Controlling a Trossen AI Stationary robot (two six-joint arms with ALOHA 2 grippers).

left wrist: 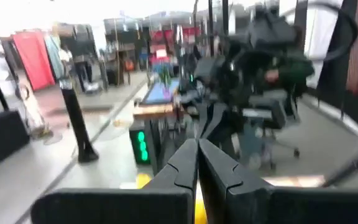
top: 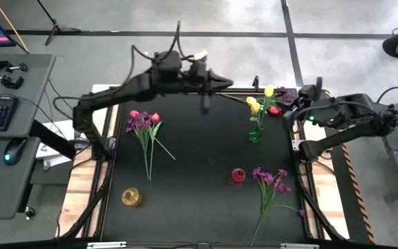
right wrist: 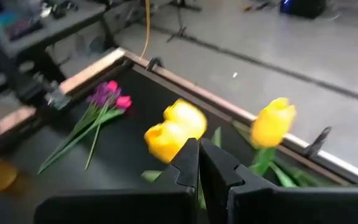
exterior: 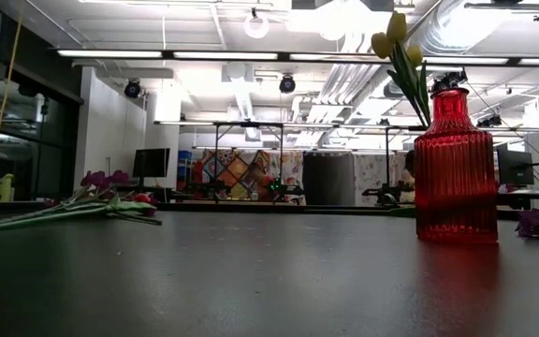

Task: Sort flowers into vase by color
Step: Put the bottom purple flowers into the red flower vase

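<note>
While the left arm hangs over the far edge of the table and the right arm over its right side, the left gripper and the right gripper each have their fingers pressed together on nothing. Three yellow tulips stand in the green vase, apparently sorted already. A mixed bunch of red and purple flowers lies flat at the left, and purple sprays lie beside the red vase, presumably staged for pickup. The yellow vase stands empty near the front, so sorting seems barely begun.
</note>
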